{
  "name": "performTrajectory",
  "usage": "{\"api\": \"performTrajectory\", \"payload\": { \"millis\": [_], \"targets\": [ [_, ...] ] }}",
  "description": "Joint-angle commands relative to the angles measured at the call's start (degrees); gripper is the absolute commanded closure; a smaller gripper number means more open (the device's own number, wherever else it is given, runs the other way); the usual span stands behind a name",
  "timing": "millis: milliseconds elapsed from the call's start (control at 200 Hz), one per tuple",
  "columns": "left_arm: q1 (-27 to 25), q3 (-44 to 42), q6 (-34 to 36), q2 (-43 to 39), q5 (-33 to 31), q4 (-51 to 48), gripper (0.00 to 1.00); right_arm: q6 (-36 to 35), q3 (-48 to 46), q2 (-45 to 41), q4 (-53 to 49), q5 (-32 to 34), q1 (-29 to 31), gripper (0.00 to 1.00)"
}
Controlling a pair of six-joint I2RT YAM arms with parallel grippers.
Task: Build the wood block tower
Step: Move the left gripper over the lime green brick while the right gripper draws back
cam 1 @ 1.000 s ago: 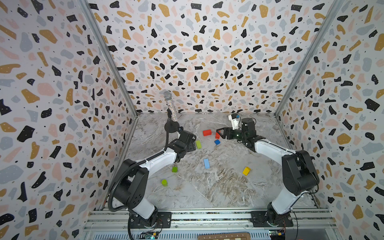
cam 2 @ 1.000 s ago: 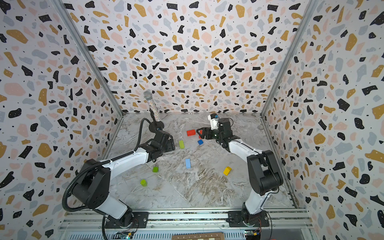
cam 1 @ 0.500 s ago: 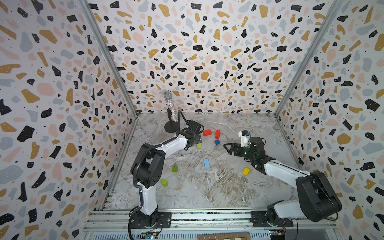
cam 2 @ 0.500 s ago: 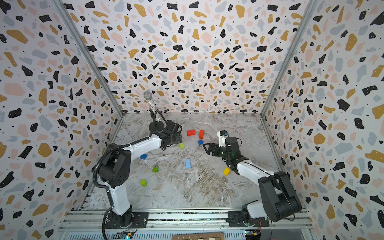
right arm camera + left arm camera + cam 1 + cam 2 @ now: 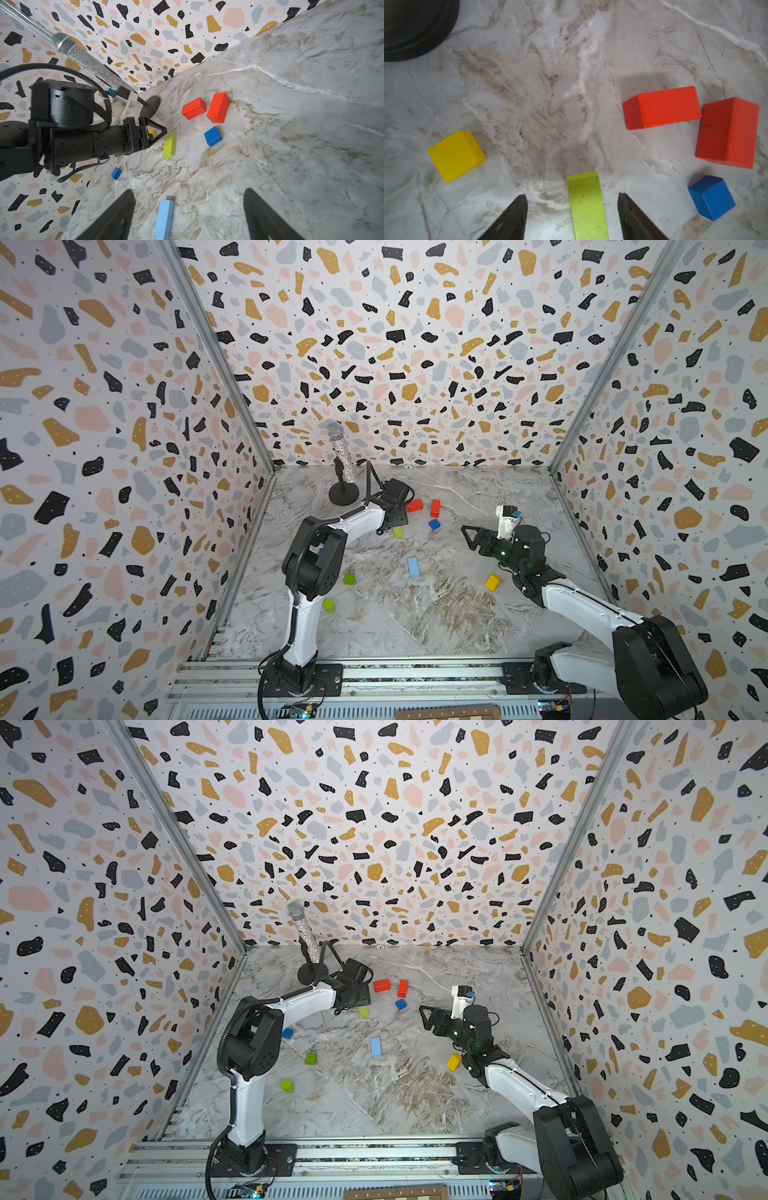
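Marble tabletop, lime brick partly off-frame

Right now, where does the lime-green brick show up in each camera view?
In a top view: lime-green brick lies just left of the blue cube beside it.
In a top view: likewise, left of that blue cube.
Left wrist: between the fingertips of the open left pincer, neither touching it.
Right wrist: just past the left pincer's tip.
Shared landmark: the blue cube, in all four views.

Showing smooth matt paint on red block and lime block; veined marble finish on table; silver glitter on microphone.
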Motion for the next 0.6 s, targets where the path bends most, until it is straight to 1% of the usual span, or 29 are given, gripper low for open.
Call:
{"api": "performTrajectory", "payload": {
  "millis": [0, 105, 280, 410, 596],
  "targets": [
    [-0.22, 2.58, -0.78, 1.36, 0.54, -1.67, 0.31, 0.66, -0.26, -0.88, 2.46, -0.32, -0.18, 0.18],
    [-0.39, 4.08, -0.79, 2.73, 0.61, -2.46, 0.31, 0.76, -0.36, -0.37, 4.03, -1.98, -0.19, 0.2],
    [-0.57, 5.85, -0.69, 4.64, -1.21, -4.74, 0.33, 1.52, -1.1, 0.24, 5.88, -2.6, -0.21, 0.2],
    [-0.57, 5.78, -0.44, 5.04, -1.46, -5.11, 0.35, 1.72, -1.32, 0.48, 7.27, -4.25, -0.24, 0.18],
    [-0.69, 6.3, -0.36, 5.39, -1.07, -5.28, 0.4, 1.81, -1.38, 0.18, 7.36, -4.34, -0.2, 0.14]
  ]
}}
